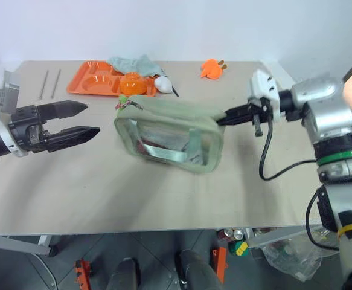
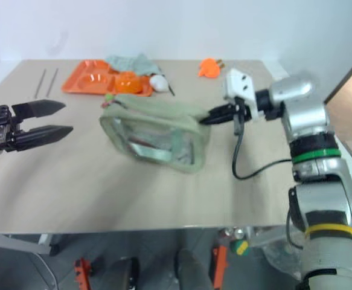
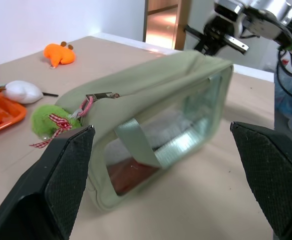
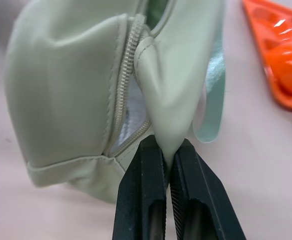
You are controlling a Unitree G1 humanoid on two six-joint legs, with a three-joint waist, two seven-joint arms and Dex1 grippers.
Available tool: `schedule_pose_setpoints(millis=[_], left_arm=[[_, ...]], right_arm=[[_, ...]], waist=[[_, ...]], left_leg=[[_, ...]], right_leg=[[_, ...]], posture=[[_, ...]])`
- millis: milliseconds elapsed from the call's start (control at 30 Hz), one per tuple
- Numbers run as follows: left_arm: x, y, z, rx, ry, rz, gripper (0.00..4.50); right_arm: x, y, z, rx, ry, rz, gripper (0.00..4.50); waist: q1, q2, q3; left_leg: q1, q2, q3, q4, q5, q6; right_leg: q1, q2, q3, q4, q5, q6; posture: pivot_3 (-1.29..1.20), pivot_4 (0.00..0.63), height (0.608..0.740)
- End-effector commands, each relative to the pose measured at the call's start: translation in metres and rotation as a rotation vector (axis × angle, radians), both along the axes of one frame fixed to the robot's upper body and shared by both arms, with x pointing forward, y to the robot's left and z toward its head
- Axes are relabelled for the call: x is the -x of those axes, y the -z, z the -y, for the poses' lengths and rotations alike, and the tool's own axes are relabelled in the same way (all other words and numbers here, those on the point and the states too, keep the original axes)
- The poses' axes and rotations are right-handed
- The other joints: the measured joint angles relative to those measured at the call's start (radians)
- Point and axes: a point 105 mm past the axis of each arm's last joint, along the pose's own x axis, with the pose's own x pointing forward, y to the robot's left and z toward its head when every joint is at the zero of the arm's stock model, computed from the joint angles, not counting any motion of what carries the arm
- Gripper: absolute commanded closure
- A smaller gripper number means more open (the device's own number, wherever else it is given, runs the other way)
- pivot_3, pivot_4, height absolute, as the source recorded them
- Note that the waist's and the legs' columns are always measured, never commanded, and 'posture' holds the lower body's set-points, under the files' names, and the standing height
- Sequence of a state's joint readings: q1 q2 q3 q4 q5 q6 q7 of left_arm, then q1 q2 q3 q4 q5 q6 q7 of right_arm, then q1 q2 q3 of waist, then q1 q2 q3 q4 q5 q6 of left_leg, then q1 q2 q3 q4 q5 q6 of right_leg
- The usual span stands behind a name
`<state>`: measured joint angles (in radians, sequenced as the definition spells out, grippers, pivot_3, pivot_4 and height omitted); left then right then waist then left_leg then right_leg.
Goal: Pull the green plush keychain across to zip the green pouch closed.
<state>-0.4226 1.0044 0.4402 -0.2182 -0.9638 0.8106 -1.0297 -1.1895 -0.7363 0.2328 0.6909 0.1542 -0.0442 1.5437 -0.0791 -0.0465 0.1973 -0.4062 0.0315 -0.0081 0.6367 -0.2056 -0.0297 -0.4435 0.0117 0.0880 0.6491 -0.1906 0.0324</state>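
Note:
The green pouch [image 1: 166, 136] lies mid-table with its clear side panel and webbing strap facing me and its zipper open along the top. The green plush keychain [image 3: 48, 120] hangs from the zipper pull at the pouch's far-left corner [image 1: 122, 104]. My right gripper [image 1: 219, 119] is shut on a fold of the pouch's fabric at its right end, beside the zipper; the right wrist view shows the pinch between the fingertips [image 4: 168, 150]. My left gripper [image 1: 90, 119] hovers open to the left of the pouch, apart from it, its fingers pointing at the keychain end.
At the back of the table an orange tray [image 1: 94, 78] holds an orange round item [image 1: 131, 85]. A pale teal cloth [image 1: 133, 63] and a white object [image 1: 162, 84] lie beside the tray. An orange plush toy [image 1: 211, 68] sits back right, two thin rods [image 1: 49, 83] back left.

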Motion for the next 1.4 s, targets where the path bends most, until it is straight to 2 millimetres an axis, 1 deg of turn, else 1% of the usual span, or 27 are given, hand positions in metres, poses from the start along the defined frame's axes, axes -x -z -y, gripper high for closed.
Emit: schedule_pose_setpoints(millis=[33, 133, 233, 267, 333, 367, 467, 600, 700, 800, 867, 900, 1033, 1100, 1167, 1333, 1400], left_arm=[[0.004, -0.010, 0.007, -0.009, 0.029, 0.043, 0.00], [0.004, -0.010, 0.008, -0.007, 0.032, 0.040, 0.00], [0.005, -0.011, 0.009, -0.003, 0.033, 0.039, 0.00], [0.006, -0.011, 0.009, -0.003, 0.032, 0.038, 0.00], [0.008, -0.010, 0.009, -0.003, 0.030, 0.035, 0.00], [0.008, -0.010, 0.009, -0.003, 0.028, 0.033, 0.00], [0.007, -0.012, 0.008, 0.000, 0.026, 0.032, 0.00], [0.004, -0.013, 0.010, 0.007, 0.035, 0.033, 0.00], [0.001, -0.012, 0.012, 0.013, 0.041, 0.029, 0.00], [0.000, -0.012, 0.012, 0.018, 0.045, 0.024, 0.00], [-0.001, -0.012, 0.012, 0.021, 0.048, 0.022, 0.00], [-0.001, -0.012, 0.013, 0.022, 0.049, 0.021, 0.00], [-0.003, -0.012, 0.013, 0.025, 0.051, 0.020, 0.00], [-0.003, -0.012, 0.013, 0.024, 0.051, 0.021, 0.00], [-0.002, -0.013, 0.013, 0.027, 0.048, 0.023, 0.00], [-0.002, -0.013, 0.012, 0.027, 0.042, 0.026, 0.00], [-0.002, -0.013, 0.012, 0.027, 0.041, 0.028, 0.00]], right_arm=[[-0.009, -0.012, 0.007, 0.136, -0.013, 0.090, 4.47], [-0.017, -0.012, 0.004, 0.198, -0.003, 0.131, 4.47], [-0.025, 0.010, -0.004, 0.274, -0.003, 0.146, 4.47], [-0.029, 0.016, -0.006, 0.285, 0.012, 0.165, 4.47], [-0.034, 0.021, -0.007, 0.285, 0.029, 0.192, 4.47], [-0.034, 0.019, -0.009, 0.256, 0.034, 0.189, 4.16], [-0.033, 0.011, -0.011, 0.202, 0.035, 0.186, 4.16], [-0.032, 0.003, 0.001, 0.189, 0.075, 0.184, 4.16], [-0.025, -0.015, 0.009, 0.127, 0.078, 0.150, 4.16], [-0.021, -0.031, 0.014, 0.057, 0.088, 0.140, 4.16], [-0.022, -0.037, 0.015, 0.020, 0.103, 0.140, 4.16], [-0.022, -0.037, 0.015, 0.016, 0.108, 0.141, 4.16], [-0.022, -0.024, 0.015, 0.027, 0.108, 0.102, 4.16], [-0.015, -0.011, 0.016, 0.061, 0.063, 0.063, 4.16], [-0.011, -0.003, 0.017, 0.073, 0.042, 0.031, 4.16], [-0.018, -0.008, 0.007, -0.045, 0.080, 0.031, 4.16], [-0.017, -0.006, 0.006, -0.057, 0.082, 0.017, 4.16]], waist=[[-0.001, 0.000, 0.000], [-0.002, 0.001, 0.000], [-0.002, 0.000, 0.000], [-0.011, 0.000, 0.000], [-0.017, 0.000, 0.000], [-0.021, 0.000, 0.000], [-0.027, 0.000, 0.000], [-0.027, 0.000, 0.000], [-0.027, 0.001, 0.000], [-0.024, 0.001, 0.001], [-0.023, 0.001, 0.001], [-0.023, 0.001, 0.001], [-0.022, 0.002, 0.001], [-0.023, 0.002, 0.001], [-0.023, 0.002, 0.001], [-0.024, 0.002, 0.001], [-0.026, 0.002, 0.001]], left_leg=[[0.000, 0.000, 0.000, 0.000, 0.000, 0.000], [0.000, 0.000, 0.000, -0.001, 0.000, 0.000], [0.000, 0.000, -0.001, -0.001, 0.000, 0.000], [0.000, 0.000, -0.001, -0.001, 0.000, 0.000], [0.001, 0.000, 0.000, 0.000, 0.001, -0.001], [0.002, 0.000, 0.000, 0.000, 0.001, -0.002], [0.003, 0.000, 0.000, 0.000, 0.002, -0.002], [0.004, 0.000, -0.001, 0.000, 0.002, -0.002], [0.003, 0.000, -0.001, 0.000, 0.002, -0.002], [0.002, -0.001, -0.002, 0.000, 0.002, -0.002], [0.002, -0.001, -0.002, 0.000, 0.002, -0.002], [0.002, -0.001, -0.002, 0.000, 0.002, -0.002], [0.001, -0.001, -0.003, -0.001, 0.002, -0.002], [0.001, -0.001, -0.002, -0.001, 0.002, -0.002], [0.001, -0.001, -0.002, -0.001, 0.002, -0.002], [0.001, -0.001, -0.003, 0.000, 0.002, -0.002], [0.002, -0.001, -0.002, -0.001, 0.002, -0.002]], right_leg=[[0.000, 0.000, 0.000, 0.000, 0.000, 0.000], [0.000, 0.000, 0.000, 0.000, 0.000, 0.000], [0.000, 0.000, 0.000, 0.000, 0.000, 0.000], [0.000, 0.000, 0.000, 0.000, 0.000, 0.000], [0.000, 0.000, 0.000, 0.001, 0.001, 0.000], [0.001, 0.000, 0.000, 0.001, 0.001, -0.001], [0.001, 0.000, 0.001, 0.003, 0.001, -0.001], [0.001, 0.001, 0.000, 0.004, 0.001, -0.002], [0.001, 0.001, 0.000, 0.004, 0.001, -0.001], [0.001, 0.000, 0.000, 0.004, 0.001, -0.001], [0.001, 0.000, 0.000, 0.004, 0.000, 0.000], [0.001, 0.000, 0.000, 0.004, 0.000, 0.000], [0.001, 0.000, 0.000, 0.003, 0.000, 0.000], [0.001, 0.000, 0.000, 0.004, 0.000, 0.000], [0.001, 0.000, 0.000, 0.004, 0.000, 0.000], [0.001, 0.000, 0.000, 0.004, 0.000, 0.000], [0.001, 0.000, 0.000, 0.004, 0.000, 0.000]], posture=[[0.00, 0.150, 0.740], [0.00, 0.150, 0.740], [0.00, 0.150, 0.740], [0.00, 0.150, 0.740], [0.00, 0.150, 0.740], [0.00, 0.150, 0.740], [0.00, 0.150, 0.740], [0.00, 0.150, 0.740], [0.00, 0.150, 0.740], [0.00, 0.150, 0.740], [0.00, 0.150, 0.740], [0.00, 0.150, 0.740], [0.00, 0.150, 0.740], [0.00, 0.150, 0.740], [0.00, 0.150, 0.740], [0.00, 0.150, 0.740], [0.00, 0.150, 0.740]])
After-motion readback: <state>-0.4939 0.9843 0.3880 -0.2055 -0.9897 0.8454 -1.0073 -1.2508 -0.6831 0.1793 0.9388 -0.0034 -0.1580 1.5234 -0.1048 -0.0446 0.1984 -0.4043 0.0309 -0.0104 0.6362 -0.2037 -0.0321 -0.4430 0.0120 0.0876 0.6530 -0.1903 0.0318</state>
